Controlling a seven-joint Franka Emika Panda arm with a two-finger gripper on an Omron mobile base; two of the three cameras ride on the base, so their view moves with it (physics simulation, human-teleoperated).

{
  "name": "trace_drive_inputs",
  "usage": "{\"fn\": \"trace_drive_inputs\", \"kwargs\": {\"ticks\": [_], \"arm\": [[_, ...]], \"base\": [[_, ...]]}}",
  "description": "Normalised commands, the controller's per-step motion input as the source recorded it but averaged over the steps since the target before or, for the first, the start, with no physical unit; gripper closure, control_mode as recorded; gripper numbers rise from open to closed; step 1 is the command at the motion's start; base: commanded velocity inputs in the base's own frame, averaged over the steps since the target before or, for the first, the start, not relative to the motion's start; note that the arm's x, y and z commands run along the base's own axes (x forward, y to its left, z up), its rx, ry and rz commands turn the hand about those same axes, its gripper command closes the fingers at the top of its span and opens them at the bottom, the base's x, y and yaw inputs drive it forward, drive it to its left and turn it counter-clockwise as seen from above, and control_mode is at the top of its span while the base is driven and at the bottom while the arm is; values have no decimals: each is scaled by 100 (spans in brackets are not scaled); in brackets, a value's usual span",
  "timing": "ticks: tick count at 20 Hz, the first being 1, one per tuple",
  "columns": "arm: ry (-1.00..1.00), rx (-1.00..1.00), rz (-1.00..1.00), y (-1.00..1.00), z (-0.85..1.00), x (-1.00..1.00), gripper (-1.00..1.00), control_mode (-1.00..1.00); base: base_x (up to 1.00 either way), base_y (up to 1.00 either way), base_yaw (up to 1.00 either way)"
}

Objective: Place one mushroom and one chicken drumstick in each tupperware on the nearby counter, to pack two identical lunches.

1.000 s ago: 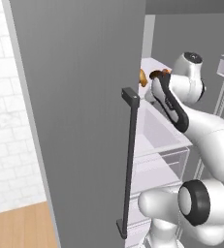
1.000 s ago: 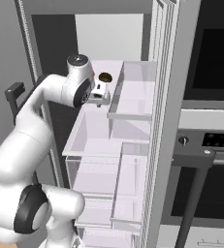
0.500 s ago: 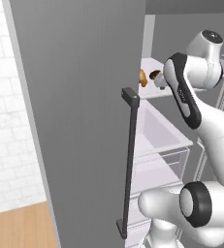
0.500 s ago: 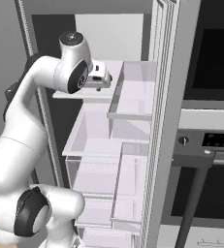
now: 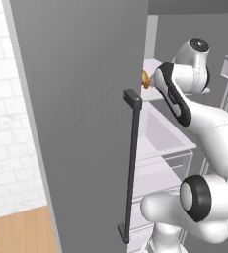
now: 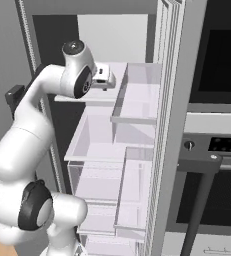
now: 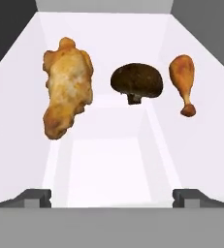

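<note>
The mushroom (image 7: pixel 136 83), dark brown and round-capped with its short stem pointing toward the claw, lies straight ahead of the claw (image 7: pixel 112 197) on the white shelf (image 7: pixel 113 160) inside the open fridge; just to its right as the hand looks, and apart from it, lies the chicken drumstick (image 7: pixel 184 81), orange-brown, its thick end farther from the claw and its narrow end nearer; to the mushroom's left lies a larger golden-brown piece of chicken (image 7: pixel 66 85), lumpy and long, also clear of the mushroom; all three sit well ahead of the fingertips, none between them.

The claw is released; its two dark fingertips (image 7: pixel 34 197) stand wide apart at either side of the hand view with nothing between them, and bare white shelf lies between them and the food; in the right base view the claw (image 6: pixel 105 79) is level with the upper shelf, reaching in from the left side of the fridge opening.

In the left base view the big grey fridge door (image 5: pixel 81 123) with its dark upright handle (image 5: pixel 130 163) stands in front, and a bit of orange-brown food (image 5: pixel 145 79) peeks past the door's edge beside the arm; below the claw's shelf are clear drawers (image 6: pixel 107 185); in the right base view, to the right of the fridge stands a dark oven (image 6: pixel 222 145).
</note>
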Motion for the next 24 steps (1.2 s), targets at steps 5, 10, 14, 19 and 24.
{"fn": "trace_drive_inputs", "kwargs": {"ticks": [5, 10, 14, 19, 24], "arm": [[5, 0, -1, -8, 3, 30, -100, -100], [0, 0, 0, -2, -1, 5, -100, -100], [2, 0, 0, 0, -13, 36, -100, -100], [0, 0, 0, -3, -32, 28, -100, -100], [0, 0, 0, -12, -14, 39, -100, -100]], "base": [[0, 0, 0], [0, 0, 0], [0, 0, 0], [0, 0, 0], [0, 0, 0]]}}
